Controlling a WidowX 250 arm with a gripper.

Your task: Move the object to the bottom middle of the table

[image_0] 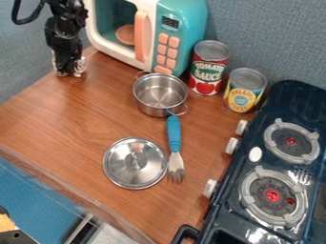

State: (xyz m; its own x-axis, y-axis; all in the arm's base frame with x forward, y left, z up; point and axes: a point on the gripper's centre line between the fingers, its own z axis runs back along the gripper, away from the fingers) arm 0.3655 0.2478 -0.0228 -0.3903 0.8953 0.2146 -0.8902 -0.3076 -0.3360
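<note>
My gripper (70, 69) hangs at the upper left, in front of the microwave's left side and over the table's far left part; how its fingers stand is unclear. The task names only "the object". On the wooden table (57, 124) are a steel pot (160, 93) near the upper middle, a fork (174, 147) with a blue handle just below it, tines pointing down, and a round steel lid (135, 163) left of the fork. The gripper is well away from all three.
A teal and white toy microwave (181, 28) stands at the back. Right of it are a red-labelled can (208, 69) and a yellow-labelled can (244, 90). A dark toy stove (255, 162) takes up the right side. The table's front edge (76, 193) runs along the lower left.
</note>
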